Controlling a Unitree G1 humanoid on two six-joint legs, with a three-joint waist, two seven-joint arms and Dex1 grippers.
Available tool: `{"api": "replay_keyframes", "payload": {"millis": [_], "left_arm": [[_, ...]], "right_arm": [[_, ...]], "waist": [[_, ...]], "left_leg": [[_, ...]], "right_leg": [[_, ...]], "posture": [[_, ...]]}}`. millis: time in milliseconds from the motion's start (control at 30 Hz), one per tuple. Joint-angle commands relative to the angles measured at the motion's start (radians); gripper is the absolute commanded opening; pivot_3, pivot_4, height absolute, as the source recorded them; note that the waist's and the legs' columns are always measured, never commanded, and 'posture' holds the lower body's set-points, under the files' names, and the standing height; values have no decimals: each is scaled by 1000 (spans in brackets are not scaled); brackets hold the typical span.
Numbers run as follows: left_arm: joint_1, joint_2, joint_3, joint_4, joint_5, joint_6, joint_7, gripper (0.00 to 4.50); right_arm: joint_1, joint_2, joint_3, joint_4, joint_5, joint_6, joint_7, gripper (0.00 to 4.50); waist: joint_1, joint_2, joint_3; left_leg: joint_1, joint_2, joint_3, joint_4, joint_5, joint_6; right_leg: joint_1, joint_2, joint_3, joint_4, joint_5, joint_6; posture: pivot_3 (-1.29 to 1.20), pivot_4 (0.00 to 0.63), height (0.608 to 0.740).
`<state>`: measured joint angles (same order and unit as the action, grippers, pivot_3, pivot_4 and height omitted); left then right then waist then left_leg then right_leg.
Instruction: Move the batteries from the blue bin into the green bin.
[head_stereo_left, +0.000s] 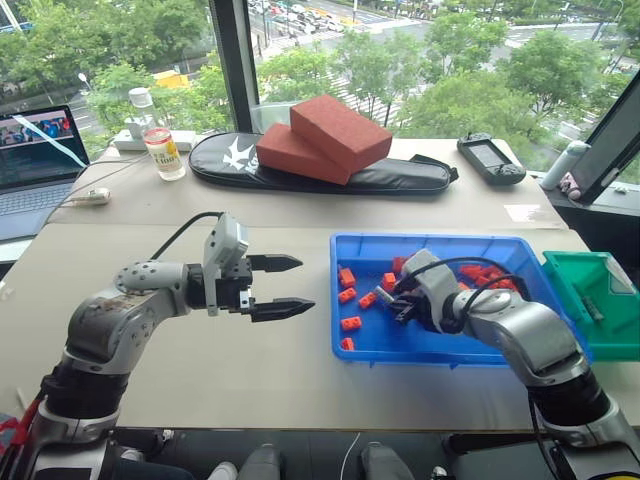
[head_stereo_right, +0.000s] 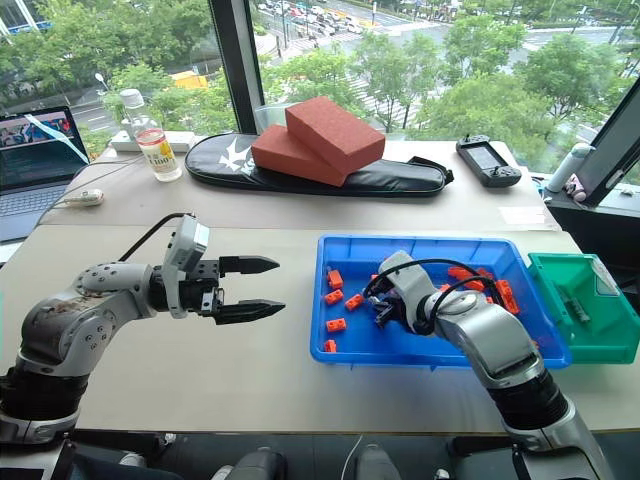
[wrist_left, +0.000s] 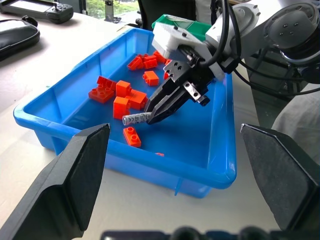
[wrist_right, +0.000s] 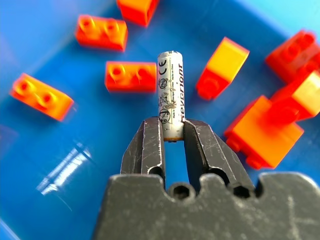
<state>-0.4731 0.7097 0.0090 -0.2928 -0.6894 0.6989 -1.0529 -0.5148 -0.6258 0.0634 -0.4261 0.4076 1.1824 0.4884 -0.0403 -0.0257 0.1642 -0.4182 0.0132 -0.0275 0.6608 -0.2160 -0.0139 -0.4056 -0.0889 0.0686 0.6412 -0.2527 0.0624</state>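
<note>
A grey-silver battery (wrist_right: 170, 92) hangs a little above the floor of the blue bin (head_stereo_left: 440, 241), and my right gripper (wrist_right: 172, 131) is shut on its lower end. From the left wrist view the same battery (wrist_left: 135, 119) sticks out of the right gripper (wrist_left: 150, 114) over the bin's near-left part. Several orange-red bricks (head_stereo_left: 349, 277) lie scattered in the blue bin. The green bin (head_stereo_left: 600, 268) stands just to its right, with a slim dark object (head_stereo_left: 590, 305) inside. My left gripper (head_stereo_left: 305, 284) is open and holds nothing, level above the table to the left of the blue bin.
At the back of the table two red blocks (head_stereo_left: 325, 135) rest on a black bag (head_stereo_left: 400, 178). A bottle (head_stereo_left: 160, 145) and a laptop (head_stereo_left: 35, 155) are at the back left, and a handheld controller (head_stereo_left: 490, 158) is at the back right.
</note>
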Motion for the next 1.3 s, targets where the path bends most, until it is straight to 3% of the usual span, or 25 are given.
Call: {"api": "replay_keyframes", "payload": {"millis": [33,200,367,667,1067,1133,1300], "left_arm": [[-2,8,19,-29,-13,-3,0,4500],[-1,5,12,-23,-8,-9,-2,4500],[-9,-1,4,-17,-6,-13,-8,4500],[-15,-3,-3,-13,0,-16,-12,4500],[-15,3,0,-15,-2,-10,-15,4500],[-16,4,1,-15,-2,-10,-16,4500],[-17,6,1,-16,-3,-11,-20,4500]], "right_arm": [[-52,25,-219,-92,80,-42,2,257],[-91,62,-438,-86,121,-127,-49,257],[-56,-69,-520,183,-165,-271,-310,257],[104,-176,-453,244,-305,-224,-348,257],[171,-162,-504,233,-314,-119,-365,257],[174,-168,-511,231,-318,-113,-370,1269],[119,-151,-554,204,-300,-132,-368,2838]], "waist": [[0,0,0],[2,0,0],[17,0,0],[0,1,0],[0,1,0],[0,1,0],[-1,1,0]], "left_leg": [[0,0,0,0,0,0],[0,0,0,0,0,0],[0,-1,1,0,0,0],[0,0,2,-1,0,0],[0,-1,2,-1,0,0],[0,-1,2,-1,0,0],[0,-1,2,-1,0,0]], "right_leg": [[0,0,0,0,0,0],[0,0,0,0,0,0],[0,-2,0,0,0,0],[-1,-1,1,0,0,0],[-1,-1,1,0,0,0],[-1,-1,1,0,0,0],[-1,-1,1,0,0,0]], "posture": [[0,150,740],[0,150,740],[0,150,740],[0,150,740],[0,150,740],[0,150,740],[0,150,740]]}}
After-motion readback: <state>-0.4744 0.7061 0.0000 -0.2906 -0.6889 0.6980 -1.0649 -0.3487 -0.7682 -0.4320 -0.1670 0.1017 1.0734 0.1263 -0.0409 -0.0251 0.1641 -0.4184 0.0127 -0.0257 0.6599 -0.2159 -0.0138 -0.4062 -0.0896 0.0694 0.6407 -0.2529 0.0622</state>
